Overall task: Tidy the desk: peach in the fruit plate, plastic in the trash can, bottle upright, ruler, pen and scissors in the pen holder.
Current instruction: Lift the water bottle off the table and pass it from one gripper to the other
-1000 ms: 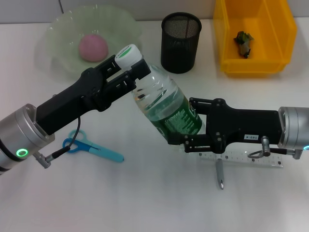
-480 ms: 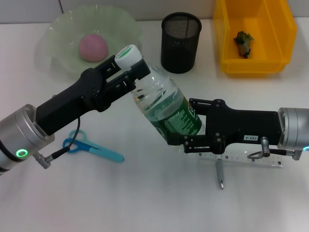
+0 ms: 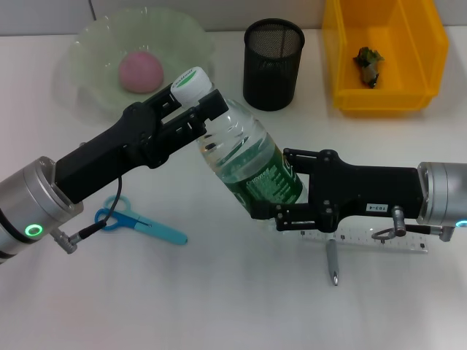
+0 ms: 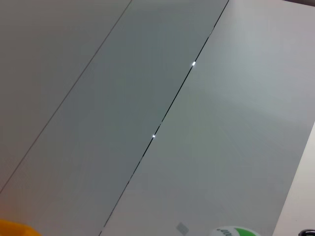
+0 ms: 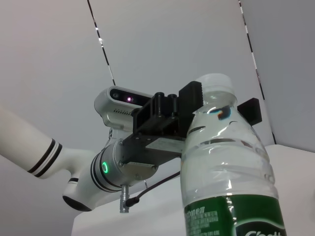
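Observation:
The bottle [image 3: 252,164] hangs tilted above the desk [image 3: 219,292], with its white cap up and to the left. My left gripper [image 3: 197,109] is shut on its neck just below the cap. My right gripper [image 3: 281,188] is shut on its green-labelled lower body. The right wrist view shows the bottle [image 5: 224,167] with the left gripper [image 5: 216,105] around its neck. The peach [image 3: 141,71] lies in the fruit plate [image 3: 87,44]. The scissors [image 3: 139,222] lie under the left arm. The ruler [image 3: 372,239] and pen [image 3: 332,264] lie under the right arm. The pen holder [image 3: 273,62] stands at the back.
The trash can [image 3: 343,73] stands at the back right with a crumpled piece of plastic [image 3: 368,64] inside. The left wrist view shows mostly a grey wall and the bottle cap [image 4: 236,232] at its edge.
The bottle and both grippers have shifted very slightly to the left. Everything else is unchanged.

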Action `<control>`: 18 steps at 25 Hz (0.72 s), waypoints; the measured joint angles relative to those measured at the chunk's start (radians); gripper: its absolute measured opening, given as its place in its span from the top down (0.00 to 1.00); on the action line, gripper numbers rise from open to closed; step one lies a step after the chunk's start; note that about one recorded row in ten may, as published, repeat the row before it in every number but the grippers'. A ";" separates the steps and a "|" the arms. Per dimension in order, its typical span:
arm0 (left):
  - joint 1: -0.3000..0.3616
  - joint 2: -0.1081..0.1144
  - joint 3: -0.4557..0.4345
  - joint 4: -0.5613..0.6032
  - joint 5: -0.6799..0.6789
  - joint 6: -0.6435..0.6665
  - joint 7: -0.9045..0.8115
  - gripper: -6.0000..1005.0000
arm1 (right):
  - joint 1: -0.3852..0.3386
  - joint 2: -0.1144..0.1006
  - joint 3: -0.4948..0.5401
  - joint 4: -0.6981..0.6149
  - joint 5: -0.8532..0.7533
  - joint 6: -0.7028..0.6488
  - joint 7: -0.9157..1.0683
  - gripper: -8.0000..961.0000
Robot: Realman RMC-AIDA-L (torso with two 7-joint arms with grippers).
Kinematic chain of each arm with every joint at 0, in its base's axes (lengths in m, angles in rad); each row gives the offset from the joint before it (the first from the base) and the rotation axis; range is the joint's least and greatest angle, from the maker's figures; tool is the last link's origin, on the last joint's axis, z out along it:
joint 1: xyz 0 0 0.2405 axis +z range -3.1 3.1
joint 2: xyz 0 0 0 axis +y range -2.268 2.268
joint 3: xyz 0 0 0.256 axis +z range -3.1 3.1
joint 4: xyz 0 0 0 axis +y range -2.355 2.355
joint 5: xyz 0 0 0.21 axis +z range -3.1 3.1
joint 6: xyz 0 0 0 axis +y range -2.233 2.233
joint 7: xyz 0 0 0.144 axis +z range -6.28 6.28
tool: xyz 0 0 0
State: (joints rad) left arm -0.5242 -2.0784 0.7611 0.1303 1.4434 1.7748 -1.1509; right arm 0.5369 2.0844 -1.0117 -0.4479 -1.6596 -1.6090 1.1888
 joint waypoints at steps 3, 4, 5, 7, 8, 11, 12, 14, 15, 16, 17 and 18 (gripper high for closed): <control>-0.001 0.000 -0.001 0.000 0.000 0.003 0.000 0.31 | 0.000 0.000 0.002 0.000 0.000 0.000 0.000 0.19; -0.001 0.000 -0.001 0.000 0.000 0.003 0.000 0.31 | 0.000 0.000 0.002 0.000 0.000 0.000 0.000 0.19; -0.001 0.000 -0.001 0.000 0.000 0.003 0.000 0.31 | 0.000 0.000 0.002 0.000 0.000 0.000 0.000 0.19; -0.002 0.000 -0.001 0.000 0.000 0.006 0.000 0.31 | 0.000 0.000 0.001 0.000 0.000 0.000 -0.001 0.19; -0.002 0.000 -0.002 0.000 -0.001 0.008 0.000 0.31 | 0.000 0.000 0.000 0.000 0.000 0.000 -0.002 0.19; -0.002 0.000 -0.002 0.000 -0.001 0.009 0.000 0.33 | 0.000 0.000 0.000 0.000 0.000 0.000 -0.003 0.19; -0.002 0.000 -0.002 0.000 -0.001 0.009 0.000 0.33 | 0.000 0.000 -0.001 0.000 0.000 0.000 -0.003 0.19; -0.002 0.000 -0.002 0.000 -0.001 0.009 0.000 0.35 | 0.000 0.000 -0.001 0.000 -0.001 0.000 -0.003 0.19; -0.002 0.000 -0.002 0.000 -0.001 0.009 0.000 0.36 | 0.000 0.000 -0.001 0.000 -0.001 0.000 -0.003 0.19; -0.002 0.000 -0.002 0.000 -0.001 0.009 0.000 0.37 | 0.000 0.000 -0.001 0.000 -0.001 0.000 -0.003 0.19; -0.002 0.000 -0.002 0.000 -0.001 0.009 0.001 0.39 | 0.000 0.000 -0.001 0.000 -0.001 -0.001 -0.003 0.19; -0.002 0.000 -0.002 0.000 -0.001 0.009 0.001 0.40 | 0.000 0.000 -0.001 0.000 -0.001 -0.001 -0.003 0.19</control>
State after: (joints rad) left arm -0.5262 -2.0784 0.7595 0.1304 1.4419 1.7840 -1.1504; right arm 0.5365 2.0846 -1.0125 -0.4478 -1.6610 -1.6101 1.1857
